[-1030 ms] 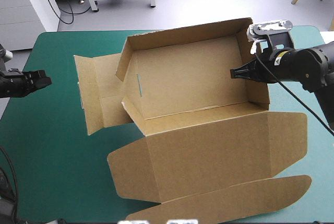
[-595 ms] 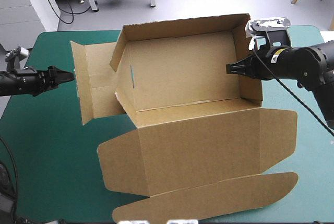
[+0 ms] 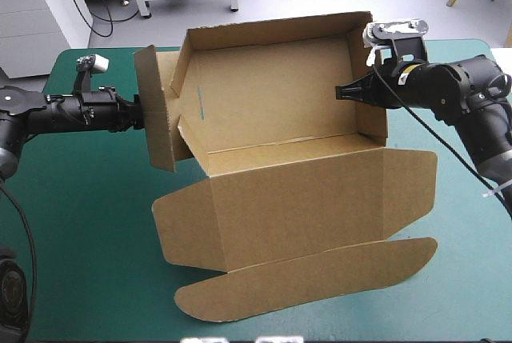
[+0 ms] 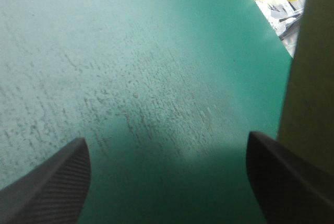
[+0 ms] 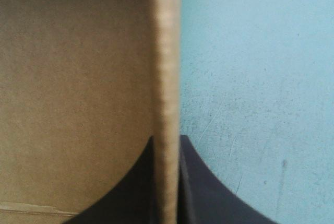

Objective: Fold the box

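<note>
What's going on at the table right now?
Both arms are working on the brown box, an open tray with its lid flat on the teal-green cover toward the near edge. The right pincer is shut on the right wall. The left pincer is open beside the left end flap, which stands upright; contact is unclear.

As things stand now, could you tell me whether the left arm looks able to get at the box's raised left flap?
Probably yes: the left gripper is open right at the outer face of the flap, with nothing between them.
</note>
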`<control>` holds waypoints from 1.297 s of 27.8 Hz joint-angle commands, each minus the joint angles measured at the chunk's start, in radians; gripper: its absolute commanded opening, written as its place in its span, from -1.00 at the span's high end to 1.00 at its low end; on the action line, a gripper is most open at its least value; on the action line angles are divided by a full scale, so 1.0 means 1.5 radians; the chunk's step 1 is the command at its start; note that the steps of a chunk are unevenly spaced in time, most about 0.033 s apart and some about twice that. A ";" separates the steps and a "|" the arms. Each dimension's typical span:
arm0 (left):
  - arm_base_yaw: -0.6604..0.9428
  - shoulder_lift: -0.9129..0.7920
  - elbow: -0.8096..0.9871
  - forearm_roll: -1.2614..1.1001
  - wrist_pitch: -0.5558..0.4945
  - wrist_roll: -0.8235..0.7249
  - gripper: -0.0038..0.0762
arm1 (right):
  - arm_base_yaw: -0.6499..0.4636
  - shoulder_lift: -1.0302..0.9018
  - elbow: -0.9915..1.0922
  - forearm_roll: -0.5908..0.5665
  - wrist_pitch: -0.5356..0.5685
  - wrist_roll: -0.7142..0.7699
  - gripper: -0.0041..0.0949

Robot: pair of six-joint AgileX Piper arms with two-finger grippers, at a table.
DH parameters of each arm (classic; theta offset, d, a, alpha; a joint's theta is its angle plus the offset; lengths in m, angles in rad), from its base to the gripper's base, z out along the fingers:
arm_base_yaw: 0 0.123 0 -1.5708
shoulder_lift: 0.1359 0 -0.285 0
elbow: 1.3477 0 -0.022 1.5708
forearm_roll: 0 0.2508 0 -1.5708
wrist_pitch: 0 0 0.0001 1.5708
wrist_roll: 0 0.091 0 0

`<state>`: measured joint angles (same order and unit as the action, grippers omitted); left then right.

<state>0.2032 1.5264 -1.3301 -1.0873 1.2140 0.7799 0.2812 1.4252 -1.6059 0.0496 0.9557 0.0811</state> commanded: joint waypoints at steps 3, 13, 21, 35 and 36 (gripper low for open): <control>-0.021 -0.063 -0.017 -0.070 0.058 0.006 -0.54 | 0.001 -0.008 -0.022 -0.010 -0.058 0.012 0.96; -0.140 -0.083 -0.017 -0.156 0.054 0.006 -0.54 | 0.001 0.004 -0.020 -0.011 -0.055 0.030 0.96; -0.153 -0.083 -0.017 -0.236 0.054 0.006 -0.53 | 0.002 0.004 -0.020 -0.005 -0.039 0.030 0.96; -0.153 -0.082 -0.017 -0.237 0.045 0.006 -0.53 | 0.005 0.004 -0.020 0.006 -0.035 0.030 0.95; -0.153 -0.082 -0.017 -0.234 0.040 0.006 -0.54 | 0.005 0.004 -0.020 0.008 -0.035 0.030 0.95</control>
<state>-0.0175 1.4367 -1.3293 -1.3428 1.2097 0.7875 0.2823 1.4628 -1.6059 0.0185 0.9647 0.1216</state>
